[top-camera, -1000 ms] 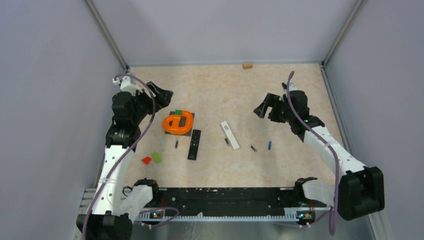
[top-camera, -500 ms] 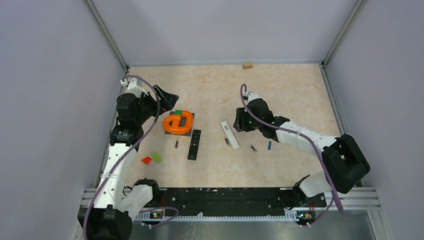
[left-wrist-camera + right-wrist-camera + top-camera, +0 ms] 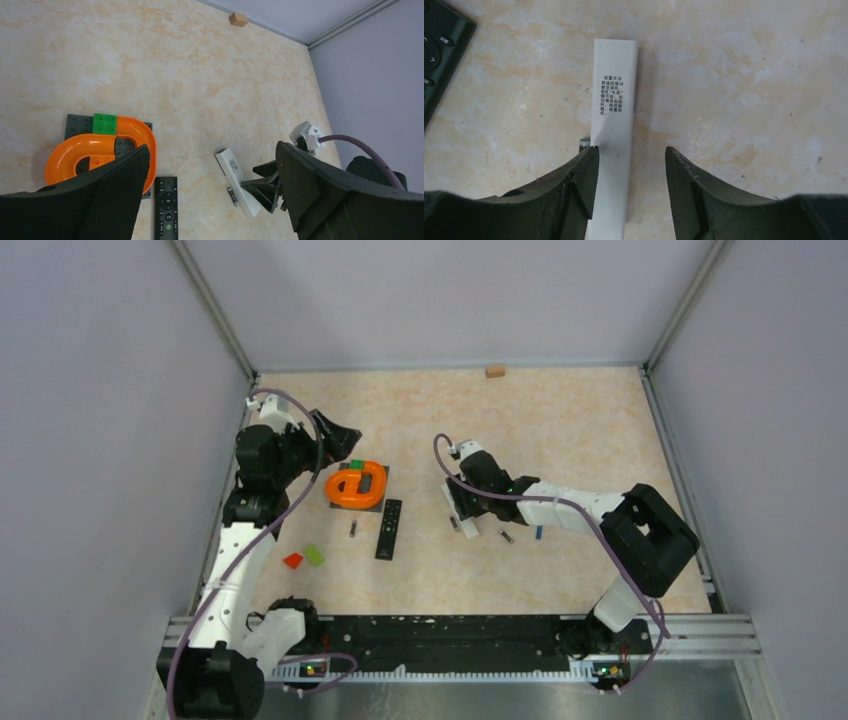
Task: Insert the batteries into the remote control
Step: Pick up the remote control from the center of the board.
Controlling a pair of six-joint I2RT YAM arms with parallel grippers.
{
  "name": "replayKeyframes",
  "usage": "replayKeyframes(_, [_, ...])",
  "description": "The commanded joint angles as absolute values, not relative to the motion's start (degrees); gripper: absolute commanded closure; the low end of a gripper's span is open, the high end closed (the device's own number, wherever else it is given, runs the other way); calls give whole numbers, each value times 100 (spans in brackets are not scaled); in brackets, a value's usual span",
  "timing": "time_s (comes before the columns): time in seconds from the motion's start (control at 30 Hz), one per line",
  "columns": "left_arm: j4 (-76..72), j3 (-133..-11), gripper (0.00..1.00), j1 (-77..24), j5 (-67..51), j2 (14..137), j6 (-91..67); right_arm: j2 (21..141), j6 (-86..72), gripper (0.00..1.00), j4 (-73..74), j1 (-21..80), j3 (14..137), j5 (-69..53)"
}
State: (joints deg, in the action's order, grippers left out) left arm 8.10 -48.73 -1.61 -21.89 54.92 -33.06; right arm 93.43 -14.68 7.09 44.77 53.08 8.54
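Right gripper (image 3: pixel 631 155) down over the white remote (image 3: pixel 614 115), jaws drawn in.

Reaches low and flat toward the middle of the table now, where a second ago hung raised a little farther right with jaws wide. Straddles the remote's near end at a middling width: one finger (image 3: pixel 581 180) against its left edge, the other apart from it with bare tabletop between, so not yet clamped. Suggests taking hold of the remote first, label side up, before any cell goes in. Leaves the batteries loose on the table: one battery (image 3: pixel 584 143) touching the remote's left edge, a dark battery (image 3: pixel 506 536) and the blue battery (image 3: pixel 538 532) just to its right, another (image 3: pixel 353 529) beside the black remote (image 3: pixel 389 528). Keeps the left gripper (image 3: pixel 212 150) raised at the left, wide open and empty.
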Motion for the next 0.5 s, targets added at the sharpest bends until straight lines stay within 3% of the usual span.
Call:
replayKeyframes(0.0, [492,-4847,1,-148,-2268,5458,-3305,9473,-1377,46,682,4630,5595,937])
replayKeyframes(0.3, [516,-4835,1,-143,-2235,5452,-3305,9496,-1512,40,612,4692,5561,841])
replayKeyframes(0.47, [540,-4834,1,-141,-2226,5449,-3305,9631,-1512,47,649,4741,5595,900])
